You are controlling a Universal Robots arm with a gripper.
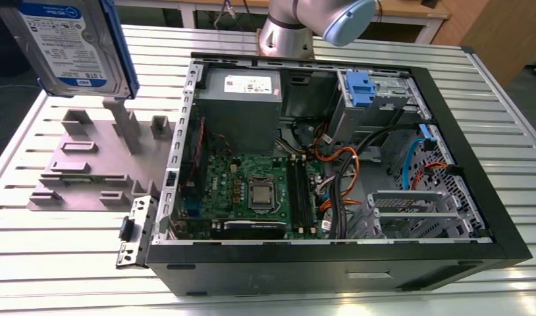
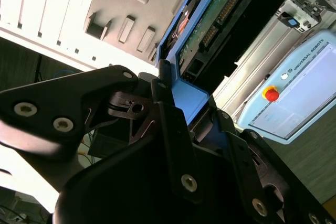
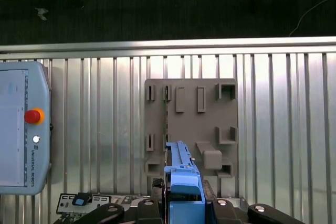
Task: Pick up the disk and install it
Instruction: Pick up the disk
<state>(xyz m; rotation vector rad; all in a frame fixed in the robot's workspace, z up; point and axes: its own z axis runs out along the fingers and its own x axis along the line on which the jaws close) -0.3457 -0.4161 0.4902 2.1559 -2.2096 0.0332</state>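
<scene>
1. The desk [image 1: 505, 158] is a slatted metal top that carries everything else in the scene.
2. An open computer case [image 1: 338, 270] lies on its side in the middle of the desk. Its green motherboard [image 1: 250, 178] faces up, and a grey power supply box [image 1: 241, 99] sits at the far end.
3. The robot arm [image 1: 290, 29] stands on the desk just behind the case.
4. A grey fixture plate [image 1: 83, 174] with raised posts and slots lies flat on the desk, just beside the case on the exterior view's left.
5. A teach pendant [image 3: 21, 129] with a red button lies on the desk, apart from the plate.
6. The disk [image 1: 66, 39] is outside the case and held up in the air, clear of the plate. It hangs near the exterior view's upper left with its white-and-blue label facing the camera. In the first wrist view it appears edge-on [image 3: 184, 182] over the plate. The second wrist view shows its circuit-board side [image 2: 210, 19].
7. The jaws are closed on the blue carrier frame at one end of the disk, with a black finger [image 2: 173, 145] pressed against each side of it.
8. A bare blue tab [image 1: 360, 89] sits in the drive bay at the far end of the case.
</scene>
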